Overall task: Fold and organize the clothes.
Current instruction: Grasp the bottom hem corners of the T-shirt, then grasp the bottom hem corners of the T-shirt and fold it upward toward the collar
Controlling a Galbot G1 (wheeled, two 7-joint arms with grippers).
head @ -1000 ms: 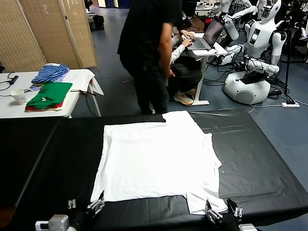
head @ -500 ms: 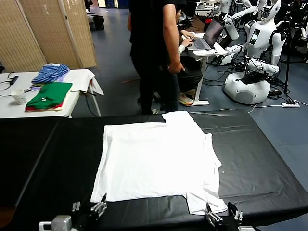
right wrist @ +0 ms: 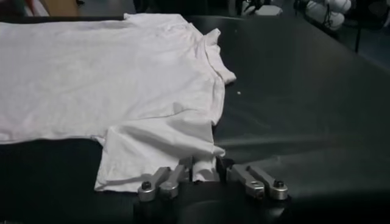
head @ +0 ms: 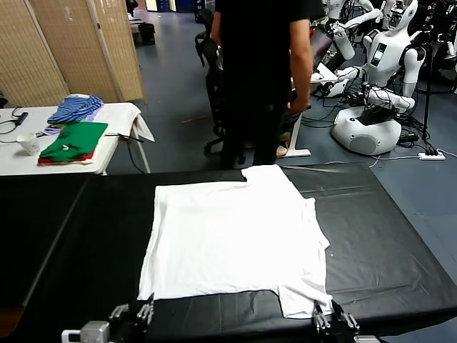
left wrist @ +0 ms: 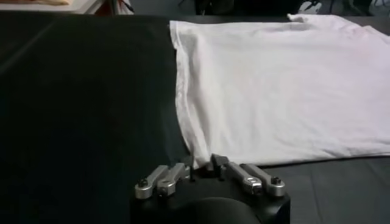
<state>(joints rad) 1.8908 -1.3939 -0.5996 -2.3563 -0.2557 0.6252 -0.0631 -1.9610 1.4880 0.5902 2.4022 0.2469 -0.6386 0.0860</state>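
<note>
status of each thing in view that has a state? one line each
white T-shirt: spread flat on the black table, not yet folded, near edge being gripped at two corners
left gripper: closing on the T-shirt's near corner
right gripper: shut on the near sleeve's edge
green and red garments: folded, stacked on the white side table
blue striped garment: loosely bunched

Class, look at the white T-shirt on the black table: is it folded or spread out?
Spread out. The white T-shirt lies flat on the black table, body showing as one open sheet, a sleeve sticking out at the near corner.
</note>
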